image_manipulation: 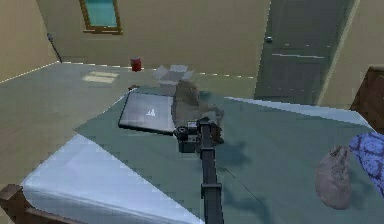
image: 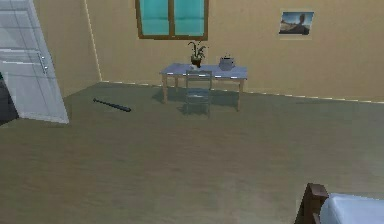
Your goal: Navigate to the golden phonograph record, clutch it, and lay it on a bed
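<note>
A wide bed point(image_manipulation: 270, 150) with a grey-green cover and a pale blue sheet end fills the middle of the arm side view. My arm point(image_manipulation: 210, 185) rises over the bed from the bottom edge. Its gripper point(image_manipulation: 187, 134) stands above the cover beside a closed grey laptop point(image_manipulation: 150, 112). A grey-brown lumpy thing point(image_manipulation: 186, 100) lies on the cover just behind the gripper, so I cannot tell whether the gripper holds anything. A corner of the bed point(image: 345, 210) with its dark wooden post shows at the forward view's bottom right.
A brownish sack-like thing point(image_manipulation: 334, 176) and a blue-grey bundle point(image_manipulation: 368, 156) lie on the bed's right. Beyond the bed are a grey door point(image_manipulation: 298, 50), a red object point(image_manipulation: 136, 64) and a pale box point(image_manipulation: 176, 72). Ahead stand a table point(image: 204, 72) with a plant, a bat point(image: 112, 104) and a white door point(image: 28, 65).
</note>
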Motion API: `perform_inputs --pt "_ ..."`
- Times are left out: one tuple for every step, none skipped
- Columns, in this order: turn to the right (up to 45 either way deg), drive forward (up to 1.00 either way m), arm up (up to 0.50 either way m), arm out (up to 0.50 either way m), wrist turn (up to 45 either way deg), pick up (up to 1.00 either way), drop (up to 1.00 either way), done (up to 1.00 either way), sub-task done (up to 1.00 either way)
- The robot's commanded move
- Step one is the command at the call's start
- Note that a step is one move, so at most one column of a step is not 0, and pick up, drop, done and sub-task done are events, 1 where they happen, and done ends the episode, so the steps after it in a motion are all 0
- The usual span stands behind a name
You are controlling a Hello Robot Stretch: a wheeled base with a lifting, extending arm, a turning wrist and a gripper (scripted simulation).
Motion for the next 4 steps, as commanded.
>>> perform_inputs --pt "0.0 0.00 0.00 0.00 45.0 0.00 0.00 0.00 0.00" --pt "0.0 0.00 -0.30 0.00 0.0 0.00 0.00 0.00 0.00" --pt "0.0 0.00 0.00 0.00 0.0 0.00 1.00 0.00 0.00" --pt "0.0 0.00 0.10 0.00 0.0 0.00 0.00 0.00 0.00"
